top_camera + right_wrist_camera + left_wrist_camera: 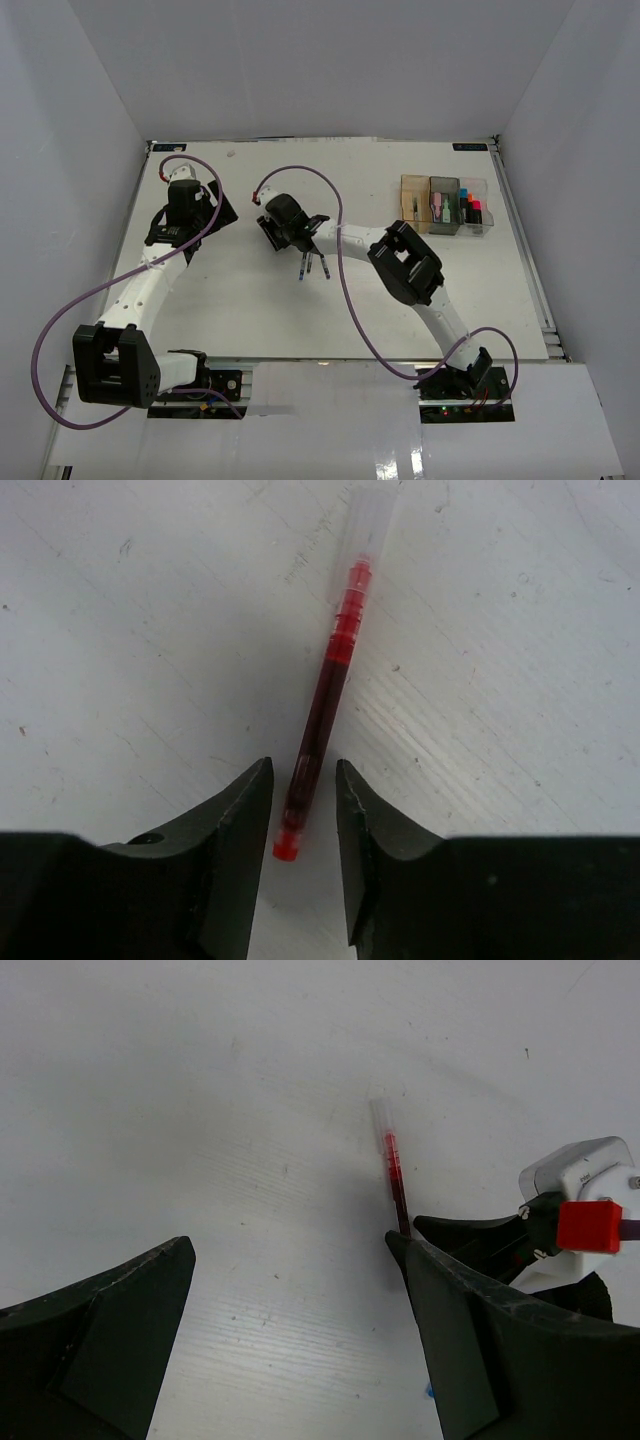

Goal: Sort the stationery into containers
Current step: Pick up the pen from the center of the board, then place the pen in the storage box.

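The red pen (pixel 325 695) is lying flat on the table (pixel 250 320), well left of the bins (pixel 444 179). It's straddled by the right gripper (pixel 303 770), jaws only narrowly parted, with a sliver of gap seen on one side, so not pinched. The left gripper (pixel 290 1243) is spread wide with nothing held, farther left of the bins. A few markers (pixel 468 207) are parked inside the bins.
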Action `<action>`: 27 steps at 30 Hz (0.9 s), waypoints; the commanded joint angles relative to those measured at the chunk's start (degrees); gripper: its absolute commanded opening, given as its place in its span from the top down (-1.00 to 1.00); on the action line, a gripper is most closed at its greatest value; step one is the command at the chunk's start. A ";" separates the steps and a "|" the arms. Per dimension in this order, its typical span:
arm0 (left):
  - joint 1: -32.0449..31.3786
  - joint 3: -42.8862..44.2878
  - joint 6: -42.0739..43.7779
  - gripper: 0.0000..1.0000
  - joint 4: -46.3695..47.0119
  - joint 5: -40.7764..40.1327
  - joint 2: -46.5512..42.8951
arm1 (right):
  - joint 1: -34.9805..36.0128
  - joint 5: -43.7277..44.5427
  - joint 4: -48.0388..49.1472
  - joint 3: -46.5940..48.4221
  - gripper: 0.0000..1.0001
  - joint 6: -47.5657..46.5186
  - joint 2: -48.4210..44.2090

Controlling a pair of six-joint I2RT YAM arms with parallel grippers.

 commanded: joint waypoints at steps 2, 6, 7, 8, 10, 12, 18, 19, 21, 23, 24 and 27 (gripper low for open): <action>0.55 0.05 -0.29 -0.96 0.63 0.54 -1.26 | 0.34 2.10 2.62 0.82 0.36 -0.67 0.85; 0.55 0.14 -0.29 -0.96 0.63 0.89 -0.91 | 0.42 3.07 4.48 -3.30 0.72 0.29 -3.45; 0.55 0.14 -0.29 -0.96 0.63 0.89 -0.82 | 0.42 3.33 4.83 -4.18 0.75 0.38 -4.51; 0.64 0.05 -0.38 -0.96 0.63 0.89 -0.91 | 0.42 4.12 5.01 -5.93 0.80 0.47 -7.04; 0.55 0.05 -0.38 -0.96 0.71 0.89 -0.82 | 0.42 5.00 5.36 -7.87 0.84 0.47 -10.04; 0.55 0.05 -0.38 -0.96 0.63 1.07 -0.74 | 0.34 6.76 5.19 -11.21 0.85 0.47 -15.05; 0.64 0.05 -0.38 -0.96 0.63 0.89 -0.65 | -3.16 14.84 3.97 -22.44 0.85 0.38 -29.64; 0.64 0.05 -0.38 -0.96 0.63 1.07 -0.65 | -4.40 16.76 3.44 -23.86 0.85 1.25 -31.31; 0.55 0.05 -0.38 -0.96 0.63 1.42 -0.56 | -9.14 18.18 2.03 -28.43 0.85 2.22 -35.44; 0.55 0.05 -0.46 -0.96 0.63 2.03 -0.47 | -12.92 18.80 1.85 -31.68 0.85 3.80 -39.12; 0.64 0.05 -0.46 -0.96 0.71 2.12 -0.39 | -17.03 18.46 1.76 -34.75 0.85 4.24 -40.19; 0.55 0.14 -0.46 -0.96 0.71 2.21 -0.21 | -24.94 16.70 1.85 -39.50 0.85 5.92 -43.27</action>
